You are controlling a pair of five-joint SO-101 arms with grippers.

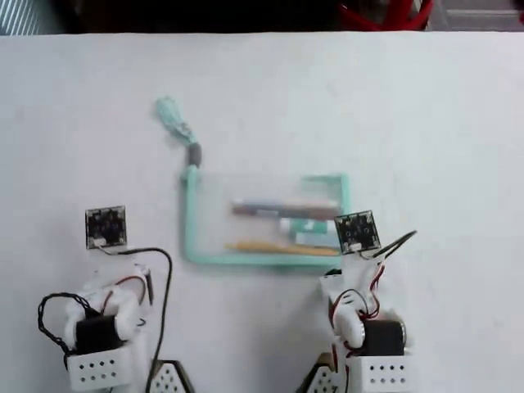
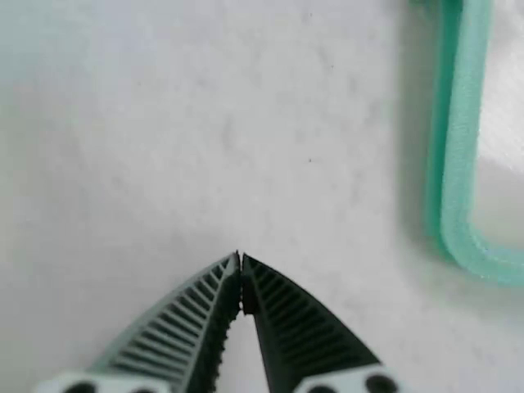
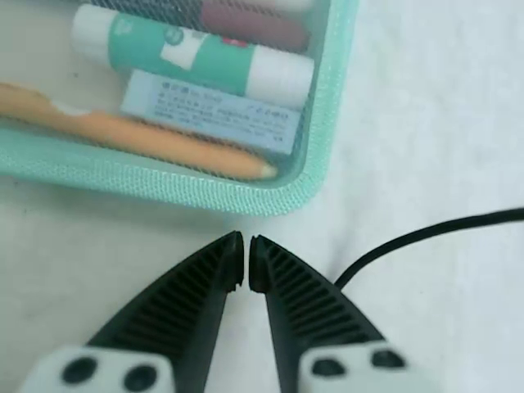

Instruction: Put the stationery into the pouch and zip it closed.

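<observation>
Ribbed black right jaws sit pressed together at the tips, gripping nothing. They are just short of the near edge of the pouch [image 3: 164, 176], by the corner where the orange pencil [image 3: 147, 143] ends. On the other side, the left jaws are likewise closed tip to tip and empty. They hang over the bare white counter [image 2: 205, 123], with a rounded corner of the pouch's mint-green edging [image 2: 458, 164] beside them.

Inside the clear mesh pouch the pencil lies along the near edge. A white eraser [image 3: 213, 110] in a pale blue sleeve touches it, a green-and-white glue stick [image 3: 196, 53] lies beyond that, and a dark red pen [image 3: 254, 24] lies farthest in. A black cable [image 3: 426, 237] crosses the counter beside the right jaws.

From above, the pouch lies flat ahead of the left arm [image 1: 98, 327] and the right arm [image 1: 364, 327], nearer the right one. Its grey zipper slider [image 1: 194, 154], with a teal tassel [image 1: 169, 113], sits off the far left corner. Whether the zip is shut I cannot tell.
</observation>
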